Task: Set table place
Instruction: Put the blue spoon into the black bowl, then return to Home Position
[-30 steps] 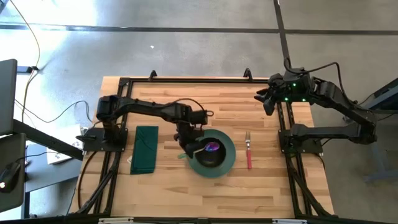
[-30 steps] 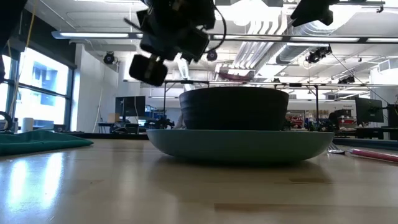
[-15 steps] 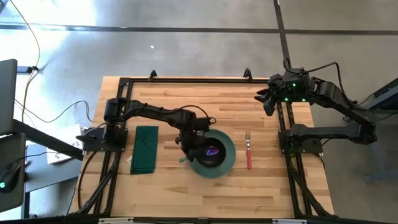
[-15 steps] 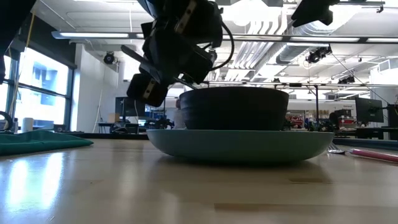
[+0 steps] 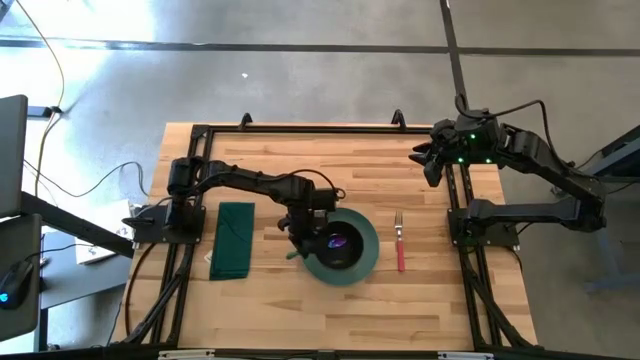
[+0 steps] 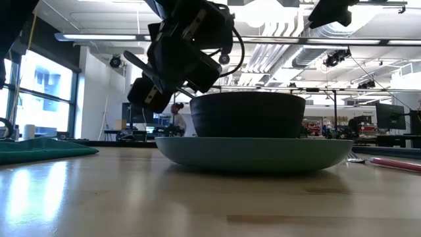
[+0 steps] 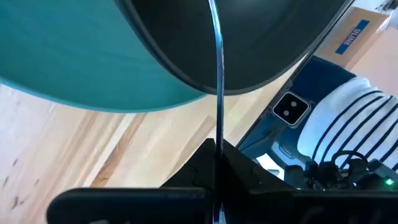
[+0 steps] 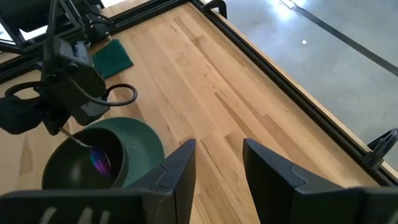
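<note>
I am working over a table (image 5: 300, 160) of light wood planks with a thin black rail frame. My left gripper (image 5: 298, 232) is hovering above the middle of the table, just beside the left rim of a teal plate (image 5: 368, 262). Its fingers (image 7: 205, 163) are pinched tight on a thin metal utensil (image 7: 217, 74), whose slim handle is running from between them out over a dark bowl (image 6: 248, 114). In my right wrist view the utensil's far end is dipping into the bowl, where a shiny purple glint is showing; I cannot tell whether it is touching the bowl's bottom.

The bowl is sitting on the plate, and the plate is resting flat on the table, toward the near edge. A folded dark green napkin (image 5: 232, 240) is lying near the table's left edge, well apart from the plate. A fork with a red handle (image 5: 400, 243) is lying just beside the plate on its right, not touching it.

My right gripper (image 5: 427, 162) is waiting above the far right corner of the table, its fingers (image 8: 180, 167) standing apart and holding nothing.
</note>
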Robot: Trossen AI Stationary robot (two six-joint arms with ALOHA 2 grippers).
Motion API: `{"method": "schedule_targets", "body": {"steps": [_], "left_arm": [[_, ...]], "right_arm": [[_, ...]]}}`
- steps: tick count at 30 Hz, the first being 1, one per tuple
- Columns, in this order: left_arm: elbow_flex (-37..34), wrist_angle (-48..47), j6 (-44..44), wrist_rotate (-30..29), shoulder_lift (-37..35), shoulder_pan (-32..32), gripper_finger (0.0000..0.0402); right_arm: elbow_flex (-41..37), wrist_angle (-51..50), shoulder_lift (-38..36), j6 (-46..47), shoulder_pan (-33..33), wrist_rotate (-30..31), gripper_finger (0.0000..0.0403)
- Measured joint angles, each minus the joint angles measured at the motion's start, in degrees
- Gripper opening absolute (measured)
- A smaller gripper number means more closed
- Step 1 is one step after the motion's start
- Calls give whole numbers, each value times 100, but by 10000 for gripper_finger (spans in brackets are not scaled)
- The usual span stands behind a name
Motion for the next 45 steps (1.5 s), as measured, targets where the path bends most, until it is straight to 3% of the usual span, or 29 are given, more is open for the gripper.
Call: {"method": "schedule_targets", "body": {"steps": [17,31,35,40,45], "left_arm": [[0,20,-96,18,0,6,12],[310,150,85,-57,0,10,130],[797,-276,402,-532,0,10,163],[1856,-1539,1105,-2150,0,-63,172],[2998,-2137,1608,-3450,-31,-160,158]], "right_arm": [[0,0,0,-121,0,-2,124],[0,0,0,-122,-1,-2,124],[0,-2,0,-152,-2,-2,124],[0,0,-7,-328,0,-2,124],[0,-57,-143,-422,0,-31,119]]}}
